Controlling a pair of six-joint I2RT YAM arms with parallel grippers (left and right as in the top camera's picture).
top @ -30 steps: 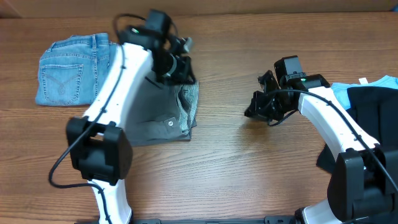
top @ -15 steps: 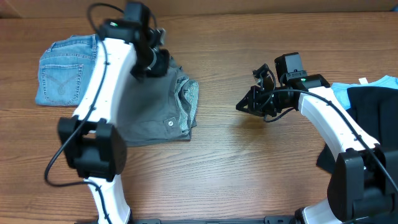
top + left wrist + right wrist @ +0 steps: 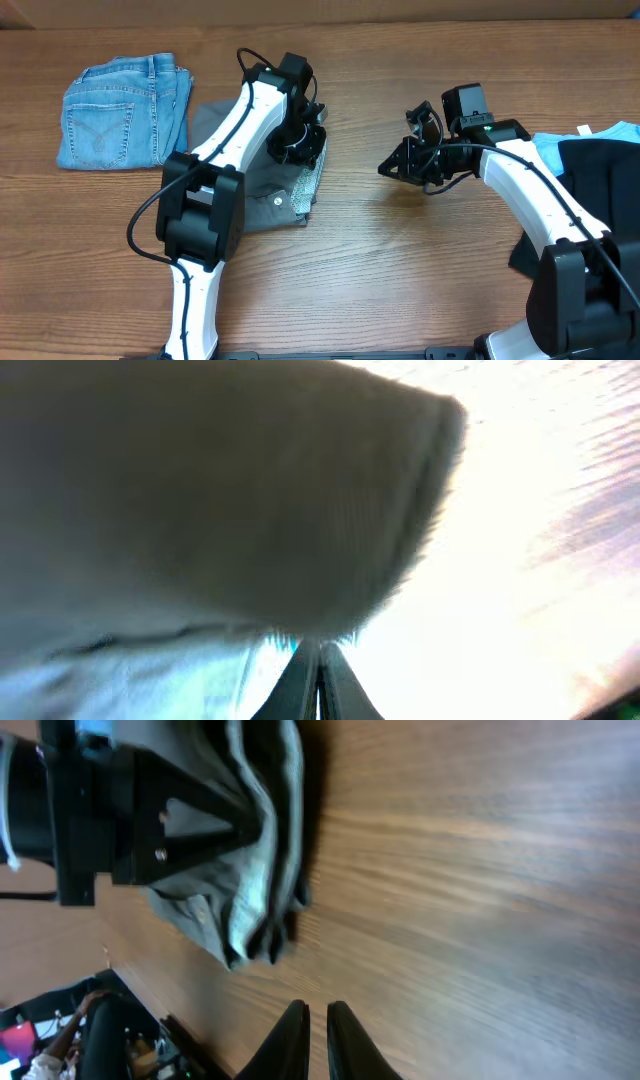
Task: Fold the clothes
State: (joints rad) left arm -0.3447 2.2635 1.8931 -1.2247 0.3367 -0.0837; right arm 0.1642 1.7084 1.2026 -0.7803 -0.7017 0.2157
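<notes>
So, from overhead, the grey shorts [image 3: 280, 185] were seen spread on the wooden table [image 3: 400, 270] left of centre, partly covered by the left arm. The left gripper [image 3: 298, 143] was parked right over the shorts' right-hand edge. A folded denim garment [image 3: 115, 115] was laid at the far left, apart from the shorts. The right gripper [image 3: 392, 168] was held over bare wood in the middle, well apart from the shorts. A light-blue garment [image 3: 548, 150] and a black garment [image 3: 600, 170] were piled at the right edge. In the left wrist view, most of the frame was filled with blurry grey cloth. The left fingers [image 3: 295, 685] were shown pressed together, tips right at the cloth's edge; whether any fabric was actually pinched between them couldn't be made out. In the right wrist view, the right fingers [image 3: 285, 1045] were seen all but closed, only a slim gap left, nothing caught between them. Plain wood was seen beneath them, and the shorts with the other arm's black hardware on top were seen further off.
</notes>
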